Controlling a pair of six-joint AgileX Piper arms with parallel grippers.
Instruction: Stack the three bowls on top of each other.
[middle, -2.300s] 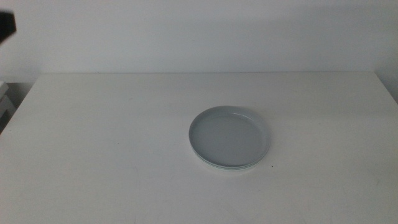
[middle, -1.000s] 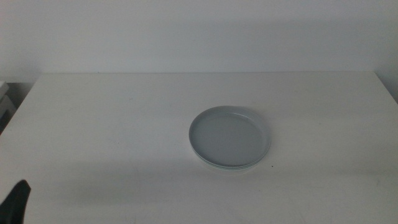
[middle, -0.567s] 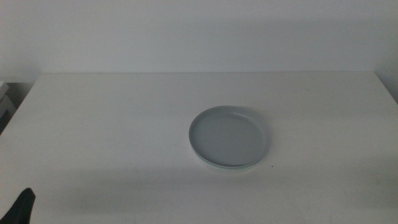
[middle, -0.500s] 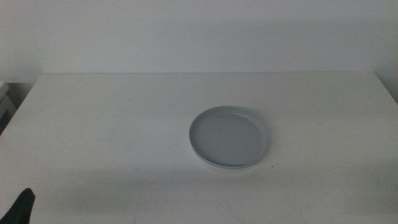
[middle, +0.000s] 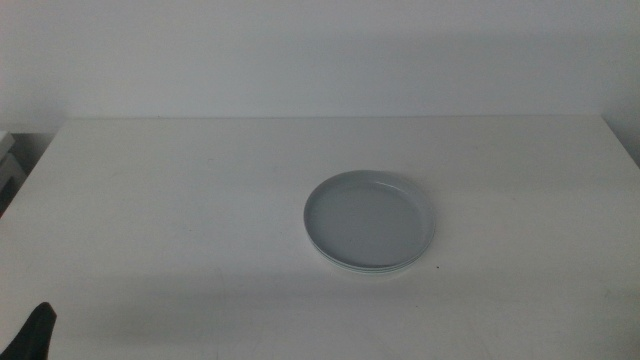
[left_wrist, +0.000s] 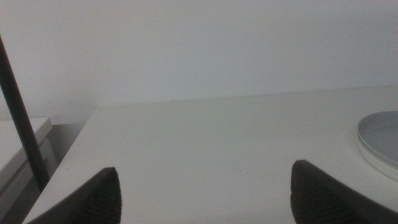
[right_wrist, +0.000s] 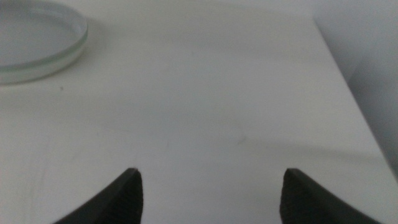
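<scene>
Sitting stacked mid-table, three bowls (middle: 369, 221), well apart from both open jaws

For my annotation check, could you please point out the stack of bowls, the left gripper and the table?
stack of bowls (middle: 369, 220): middle view, inside floor of the top grey bowl.
left gripper (left_wrist: 205, 196): left wrist view, open gap midway between its two dark jaws.
table (middle: 180, 190): middle view, bare white top left of the stack.
</scene>
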